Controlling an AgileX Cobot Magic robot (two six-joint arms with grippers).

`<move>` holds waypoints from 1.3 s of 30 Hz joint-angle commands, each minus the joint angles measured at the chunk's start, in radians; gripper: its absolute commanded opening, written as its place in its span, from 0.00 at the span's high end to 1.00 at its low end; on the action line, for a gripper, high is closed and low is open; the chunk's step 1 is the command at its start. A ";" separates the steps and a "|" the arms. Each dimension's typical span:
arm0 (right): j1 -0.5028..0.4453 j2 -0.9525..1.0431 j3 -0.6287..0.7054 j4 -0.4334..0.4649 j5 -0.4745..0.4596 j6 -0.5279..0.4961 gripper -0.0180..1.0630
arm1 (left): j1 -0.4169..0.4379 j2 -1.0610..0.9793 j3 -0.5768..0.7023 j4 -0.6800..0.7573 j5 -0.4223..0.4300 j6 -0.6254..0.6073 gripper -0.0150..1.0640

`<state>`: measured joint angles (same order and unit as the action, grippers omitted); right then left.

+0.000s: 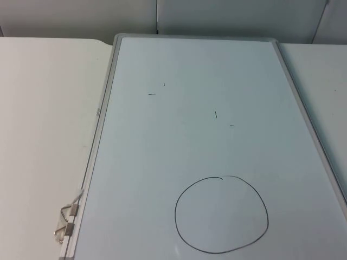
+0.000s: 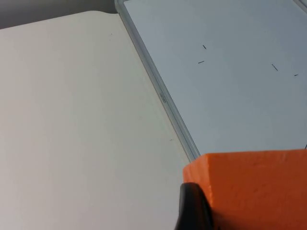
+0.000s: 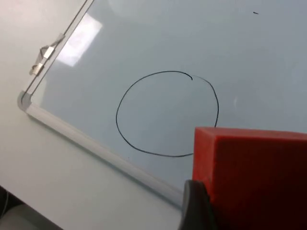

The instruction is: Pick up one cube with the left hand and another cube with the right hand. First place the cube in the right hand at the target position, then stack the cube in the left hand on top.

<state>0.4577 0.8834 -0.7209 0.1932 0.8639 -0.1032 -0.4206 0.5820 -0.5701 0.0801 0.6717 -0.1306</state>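
Note:
An orange cube point(image 2: 249, 184) is held in my left gripper point(image 2: 244, 224), which is shut on it; one black fingertip point(image 2: 192, 211) presses its side. It hangs above the whiteboard's left frame point(image 2: 163, 100). A red cube point(image 3: 254, 177) sits in my right gripper point(image 3: 249, 224), shut on it, with a fingertip point(image 3: 196, 206) against its side. That cube hovers over the board's near edge, beside the hand-drawn black circle point(image 3: 168, 115). From the top view the circle point(image 1: 221, 214) lies on the near middle part of the whiteboard point(image 1: 206, 70).
The whiteboard's grey frame point(image 1: 103, 135) rises slightly above the white table point(image 1: 43, 135). Two metal clips point(image 1: 68, 219) stick out at its near left edge. A few short pen marks point(image 1: 216, 114) dot the board's middle.

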 commanded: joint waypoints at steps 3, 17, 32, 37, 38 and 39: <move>0.003 0.001 0.023 0.014 -0.067 -0.010 0.99 | -0.006 -0.005 0.004 0.003 -0.016 -0.003 0.77; 0.003 0.065 -0.005 0.014 -0.145 -0.010 0.99 | -0.006 -0.005 0.004 0.003 -0.016 -0.003 0.77; 0.355 0.510 -0.210 -0.332 -0.176 0.288 0.99 | -0.006 -0.005 0.005 0.009 -0.016 -0.003 0.77; 0.408 0.671 -0.210 -0.352 -0.268 0.341 0.99 | -0.006 -0.005 0.005 0.009 -0.016 -0.003 0.77; 0.411 0.701 -0.210 -0.352 -0.298 0.350 0.99 | -0.006 -0.005 0.005 0.009 -0.016 -0.003 0.77; 0.411 0.734 -0.210 -0.350 -0.319 0.364 0.99 | -0.006 -0.005 0.005 0.009 -0.016 -0.003 0.77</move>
<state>0.8637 1.6037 -0.9236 -0.1445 0.5813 0.2448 -0.4206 0.5820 -0.5701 0.0871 0.6717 -0.1306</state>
